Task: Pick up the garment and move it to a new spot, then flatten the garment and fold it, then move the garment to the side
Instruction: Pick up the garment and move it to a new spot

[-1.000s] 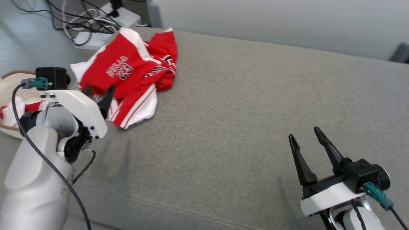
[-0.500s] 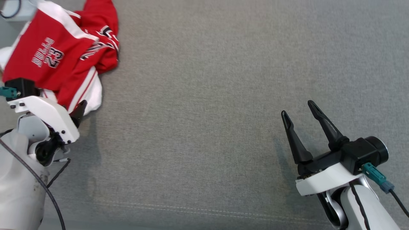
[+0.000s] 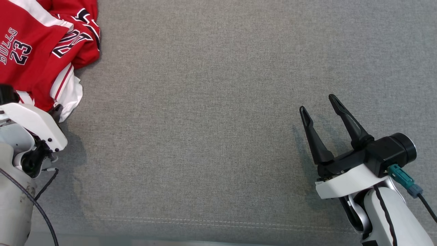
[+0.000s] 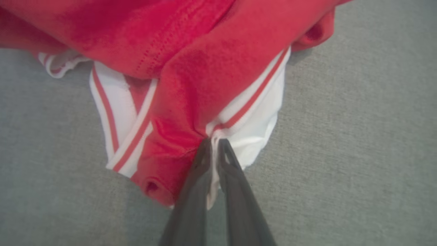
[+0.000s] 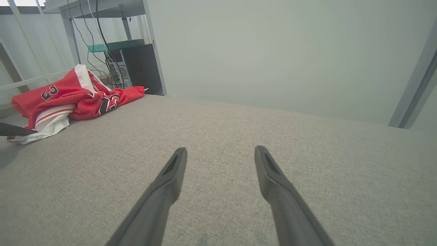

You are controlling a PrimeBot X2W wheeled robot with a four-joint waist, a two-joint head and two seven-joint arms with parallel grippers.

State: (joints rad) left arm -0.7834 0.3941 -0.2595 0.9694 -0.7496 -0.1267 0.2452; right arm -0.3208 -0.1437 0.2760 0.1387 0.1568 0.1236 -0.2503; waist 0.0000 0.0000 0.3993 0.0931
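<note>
Pinched shut, the left claw has a small bit of the red shirt between its two dark fingers. It holds the white edge with the red stripe. The red shirt lies in a messy heap at the far left corner of the grey cushion. The right claw is wide and holds nothing. It sits over the near right part of the grey cushion, with its fingers pointing toward the far side.

I think the job now is to lift the shirt and carry it to the middle of the cushion, where there is lots of room. The bit in the left claw looks thin, so it could slip out. It would be best to go up slowly and lift until the whole heap hangs off the cushion. Then nothing drags or gets more twisted. Next, move it gently across to the cushion's middle and let it down low first, so it spreads out. The right claw can wait there, ready to take another edge.
</note>
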